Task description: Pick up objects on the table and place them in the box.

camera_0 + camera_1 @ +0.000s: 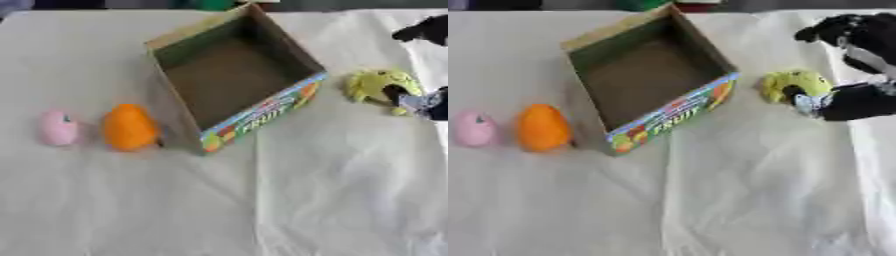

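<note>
An open cardboard box point(262, 114) with a fruit print on its near wall stands in the middle of the table, and nothing shows inside it. A yellow-green object point(785, 82) lies just right of the box. My right hand point(859, 102) comes in from the right edge beside that object. Its thumb tip touches the object's right side, and its fingers point(837, 27) are spread well above and behind, not closed on it. An orange oval object point(129, 127) lies left of the box, close to its near corner. A pink rounded object point(59, 128) lies further left. My left hand is out of view.
A pale, wrinkled cloth point(262, 210) covers the table. Dark and green shapes point(206, 4) sit along the far edge behind the box.
</note>
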Robot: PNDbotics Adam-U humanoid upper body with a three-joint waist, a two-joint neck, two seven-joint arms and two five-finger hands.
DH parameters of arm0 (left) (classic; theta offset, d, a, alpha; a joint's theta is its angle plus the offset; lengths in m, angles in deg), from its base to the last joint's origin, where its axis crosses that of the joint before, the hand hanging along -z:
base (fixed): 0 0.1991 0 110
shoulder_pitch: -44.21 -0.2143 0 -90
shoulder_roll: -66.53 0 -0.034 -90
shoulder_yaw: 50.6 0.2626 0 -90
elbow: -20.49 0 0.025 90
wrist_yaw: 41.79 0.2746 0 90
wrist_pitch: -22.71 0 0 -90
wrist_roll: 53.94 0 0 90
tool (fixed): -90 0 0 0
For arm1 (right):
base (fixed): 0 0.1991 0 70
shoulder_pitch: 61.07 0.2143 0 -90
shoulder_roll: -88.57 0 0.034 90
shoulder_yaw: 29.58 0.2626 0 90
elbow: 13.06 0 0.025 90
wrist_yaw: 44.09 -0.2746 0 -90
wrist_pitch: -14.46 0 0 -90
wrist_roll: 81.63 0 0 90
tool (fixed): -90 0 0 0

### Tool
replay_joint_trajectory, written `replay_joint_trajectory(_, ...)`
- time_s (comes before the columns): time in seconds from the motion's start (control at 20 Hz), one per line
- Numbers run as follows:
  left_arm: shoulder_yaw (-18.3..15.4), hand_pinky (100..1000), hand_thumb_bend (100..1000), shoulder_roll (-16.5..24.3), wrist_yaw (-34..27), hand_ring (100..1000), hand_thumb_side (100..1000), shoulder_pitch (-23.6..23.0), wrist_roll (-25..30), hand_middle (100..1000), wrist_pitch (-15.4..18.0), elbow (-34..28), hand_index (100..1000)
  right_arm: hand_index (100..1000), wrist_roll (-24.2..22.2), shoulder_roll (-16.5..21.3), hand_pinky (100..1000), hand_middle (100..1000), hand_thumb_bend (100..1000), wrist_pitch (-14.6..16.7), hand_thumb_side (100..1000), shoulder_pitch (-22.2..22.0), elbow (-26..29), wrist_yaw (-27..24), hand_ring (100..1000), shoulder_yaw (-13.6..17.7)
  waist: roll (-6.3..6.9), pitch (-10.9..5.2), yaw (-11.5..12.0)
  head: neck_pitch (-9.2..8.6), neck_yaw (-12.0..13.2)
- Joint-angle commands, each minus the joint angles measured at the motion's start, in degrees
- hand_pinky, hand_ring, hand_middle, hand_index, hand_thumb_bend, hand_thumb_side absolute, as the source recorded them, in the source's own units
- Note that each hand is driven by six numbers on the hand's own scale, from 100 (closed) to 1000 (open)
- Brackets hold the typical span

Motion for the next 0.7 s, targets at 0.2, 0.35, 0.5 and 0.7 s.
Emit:
replay_joint_trajectory(0.2,-0.4,614,491,1.8,-0.5,771,995,0.4,0.4,781,0.0,-0.9,919,990,-3.7,1.5,796,857,228,0.2,521,0.5,0.8,0.6,878,0.4,-0.25,-1.58,0.6,-0.8,-0.9)
replay_joint_trajectory(0.35,-0.3,613,489,1.8,-0.6,771,996,0.4,0.5,781,0.0,-0.9,918,990,-4.8,1.5,793,853,238,-0.3,528,0.5,0.8,1.2,872,0.6,-0.17,-1.73,0.6,-0.53,-0.9)
replay_joint_trajectory(0.5,-0.3,611,487,1.7,-0.8,770,995,0.5,0.5,780,0.1,-0.9,918,989,-5.5,1.3,792,848,243,-1.5,543,0.5,0.8,1.4,870,0.6,-0.19,-1.91,0.7,-0.07,-0.7)
replay_joint_trajectory(0.7,-0.2,610,486,1.5,-0.9,770,995,0.5,0.5,780,0.2,-0.9,918,987,-6.0,1.0,790,846,252,-3.4,560,0.7,0.8,1.6,868,0.2,-0.23,-2.05,0.8,0.39,-0.3)
